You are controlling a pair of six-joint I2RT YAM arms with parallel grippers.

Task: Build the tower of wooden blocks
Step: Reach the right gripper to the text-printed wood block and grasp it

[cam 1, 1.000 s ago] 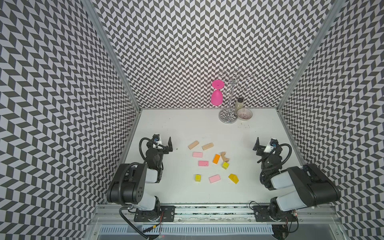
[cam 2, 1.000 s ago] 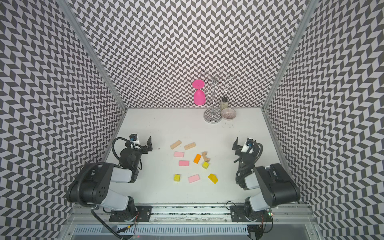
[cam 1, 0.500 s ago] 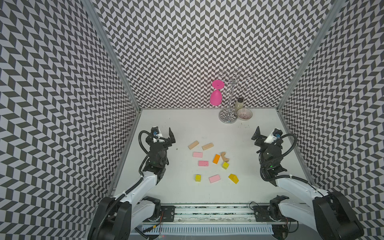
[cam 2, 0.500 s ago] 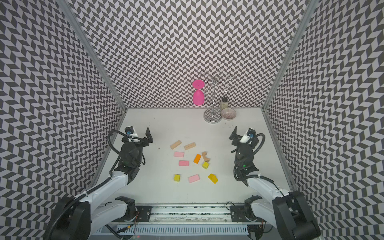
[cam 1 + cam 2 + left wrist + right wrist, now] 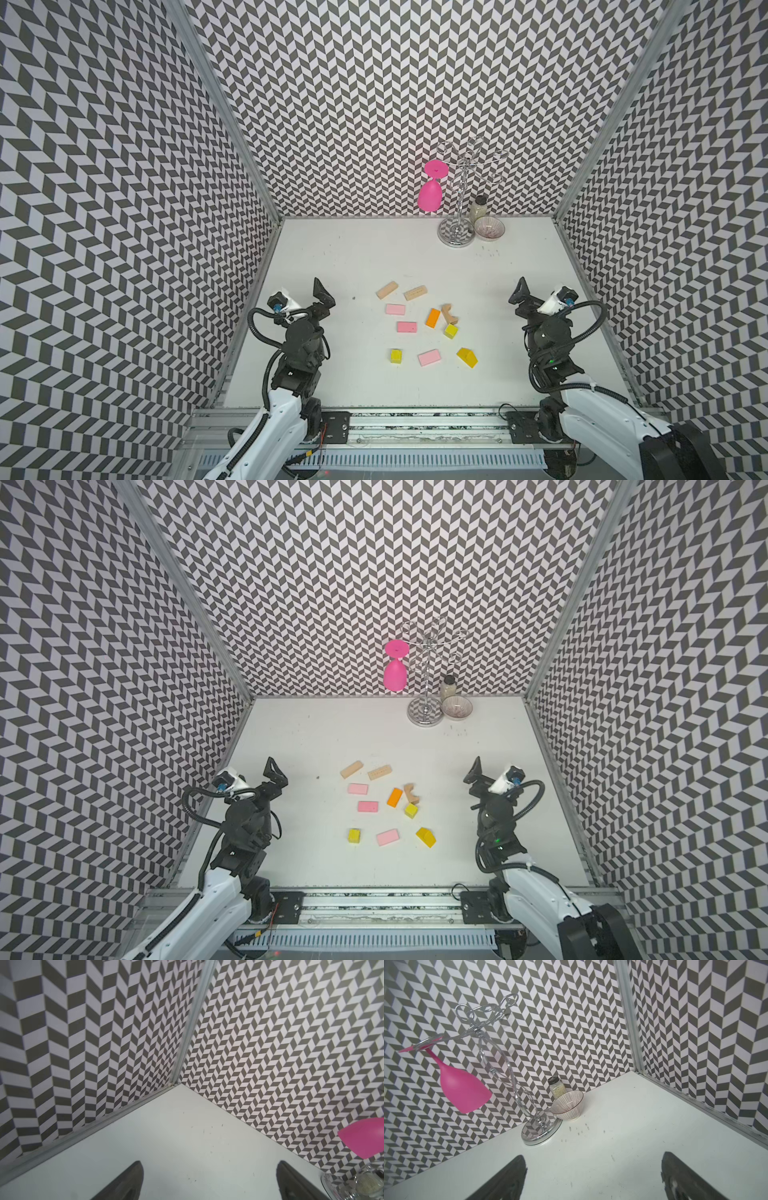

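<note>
The wood blocks lie scattered singly mid-table in both top views: two tan bars (image 5: 387,289) (image 5: 415,292), three pink bars (image 5: 395,309), an orange bar (image 5: 432,318), a tan arch (image 5: 449,314), two yellow cubes (image 5: 451,331) (image 5: 396,356) and a yellow roof piece (image 5: 467,357). No tower is in view; no block rests on another. My left gripper (image 5: 321,295) (image 5: 208,1163) hangs open and empty to the left of the blocks. My right gripper (image 5: 520,291) (image 5: 593,1156) hangs open and empty to their right. Neither wrist view shows any block.
A chrome wire stand (image 5: 457,232) with a magenta goblet (image 5: 430,195) hanging from it stands at the back right. Beside it are a striped bowl (image 5: 489,228) and a small jar (image 5: 479,208). Patterned walls close in three sides.
Both arms have unfolded from their tucked pose and carried the grippers up and away from the back wall. Both grippers stayed open. The blocks have not moved.
</note>
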